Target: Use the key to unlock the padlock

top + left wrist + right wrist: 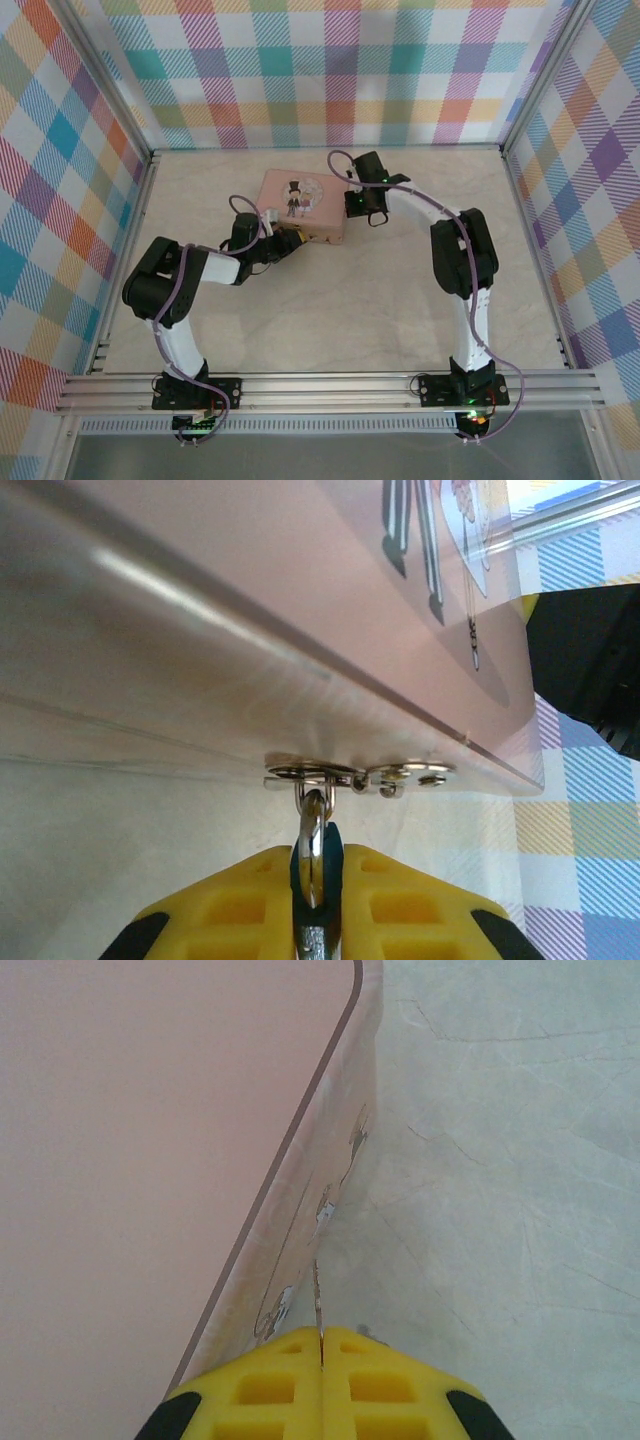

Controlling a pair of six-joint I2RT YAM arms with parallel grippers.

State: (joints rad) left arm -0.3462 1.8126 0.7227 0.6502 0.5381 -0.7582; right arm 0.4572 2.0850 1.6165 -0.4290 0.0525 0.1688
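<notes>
Ahead, pink tin [300,203], left pincer [316,880] clamping padlock [313,845] at hasp [345,775]

My workplace: a boxed-in robot test cell, the kind built in a lab

I sit inside a booth. Plaid-printed panels [330,70] close off the top, left and right of the overhead view, and bare aluminium posts [548,75] hold them at the upper corners. A pale, marble-look tabletop [350,310] spreads across the centre. Along the bottom runs a slotted aluminium rail [330,385]. My two arms are bolted to it, the left arm's base [195,390] at lower left and the right arm's base [468,385] at lower right. Purple cables [518,385] loop off them. The same veined surface lies on the right side of my right wrist view.
</notes>
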